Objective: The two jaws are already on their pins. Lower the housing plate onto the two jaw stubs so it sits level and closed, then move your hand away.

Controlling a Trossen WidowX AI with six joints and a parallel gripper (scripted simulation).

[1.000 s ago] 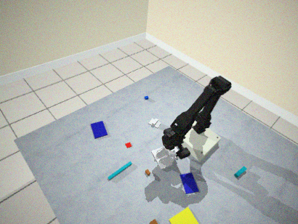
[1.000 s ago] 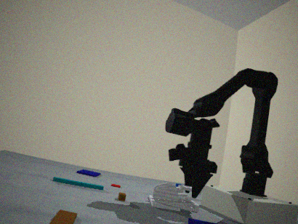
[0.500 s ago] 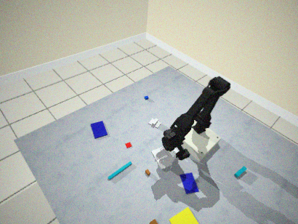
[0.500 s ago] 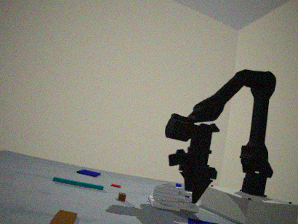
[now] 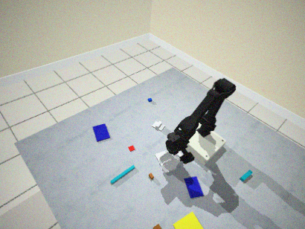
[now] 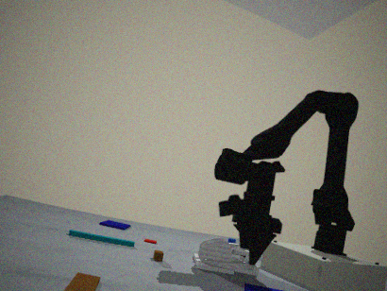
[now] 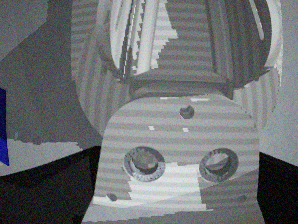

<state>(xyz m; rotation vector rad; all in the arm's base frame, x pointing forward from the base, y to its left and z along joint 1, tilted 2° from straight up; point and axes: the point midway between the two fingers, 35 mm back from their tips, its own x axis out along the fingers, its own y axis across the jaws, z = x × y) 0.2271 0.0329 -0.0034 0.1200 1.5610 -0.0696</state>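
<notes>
My gripper (image 5: 186,158) (image 6: 254,261) (image 7: 178,159) is shut on the pale housing plate (image 7: 180,135), with a black finger at each side of it in the wrist view. The plate has two large round holes and smaller ones; grey round shapes show inside the large holes. The pale jaws (image 5: 164,160) (image 6: 217,255) (image 7: 195,45) lie just beyond the plate's far edge, low over the table, and their near ends are hidden under the plate. Whether the plate touches the stubs or sits fully level, I cannot tell.
The cream base box (image 5: 213,149) (image 6: 302,266) stands close beside the gripper. A blue panel (image 5: 193,186), an orange cube (image 5: 151,176) (image 6: 159,255) and a teal bar (image 5: 123,175) (image 6: 101,238) lie around the jaws. A small white piece (image 5: 158,126) lies behind them.
</notes>
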